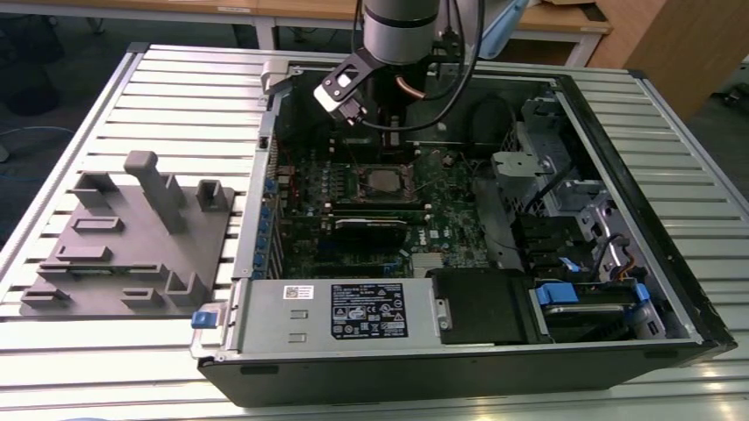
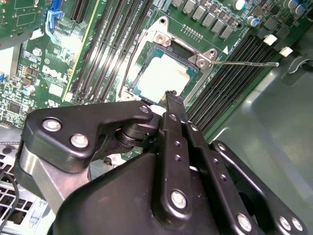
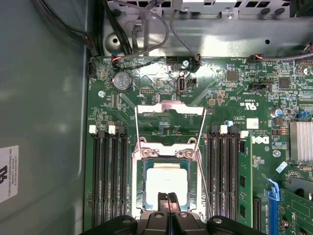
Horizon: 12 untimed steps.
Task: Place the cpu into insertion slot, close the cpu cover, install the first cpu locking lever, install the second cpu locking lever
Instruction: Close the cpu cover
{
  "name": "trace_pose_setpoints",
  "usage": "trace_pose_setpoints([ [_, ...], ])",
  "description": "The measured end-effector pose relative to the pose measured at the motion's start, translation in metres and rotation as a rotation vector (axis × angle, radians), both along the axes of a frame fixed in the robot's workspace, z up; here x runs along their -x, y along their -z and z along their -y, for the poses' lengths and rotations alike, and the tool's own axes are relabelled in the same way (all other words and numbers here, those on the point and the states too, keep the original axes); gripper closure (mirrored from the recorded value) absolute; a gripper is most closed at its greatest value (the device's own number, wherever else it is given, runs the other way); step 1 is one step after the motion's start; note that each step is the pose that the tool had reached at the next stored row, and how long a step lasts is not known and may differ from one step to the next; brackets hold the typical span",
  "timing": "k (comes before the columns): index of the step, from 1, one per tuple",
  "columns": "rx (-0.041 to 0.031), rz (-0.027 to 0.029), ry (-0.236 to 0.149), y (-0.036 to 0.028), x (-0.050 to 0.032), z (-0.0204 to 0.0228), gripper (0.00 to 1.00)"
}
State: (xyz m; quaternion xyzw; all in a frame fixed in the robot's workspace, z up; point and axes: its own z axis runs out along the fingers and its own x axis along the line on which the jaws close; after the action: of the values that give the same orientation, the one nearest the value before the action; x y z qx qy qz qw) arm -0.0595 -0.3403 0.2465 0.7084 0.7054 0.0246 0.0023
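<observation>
First wrist view showed the gripper (image 3: 167,199), fingers pressed together and empty, above the seated cpu (image 3: 164,178), probably to serve as a pushing tip.

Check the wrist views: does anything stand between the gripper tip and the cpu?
Nothing visible does. In the first wrist view the gripper hangs right over one edge of the cpu, which lies in the insertion slot with its metal top bare. A thin wire lever runs off to one side, clear of the tip.
</observation>
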Motion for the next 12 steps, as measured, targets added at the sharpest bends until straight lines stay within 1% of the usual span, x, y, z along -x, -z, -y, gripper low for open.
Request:
trace_pose_setpoints([
  [12,0.0002,-0.0001,0.000,-0.0009,0.0000,0.0000,0.89],
])
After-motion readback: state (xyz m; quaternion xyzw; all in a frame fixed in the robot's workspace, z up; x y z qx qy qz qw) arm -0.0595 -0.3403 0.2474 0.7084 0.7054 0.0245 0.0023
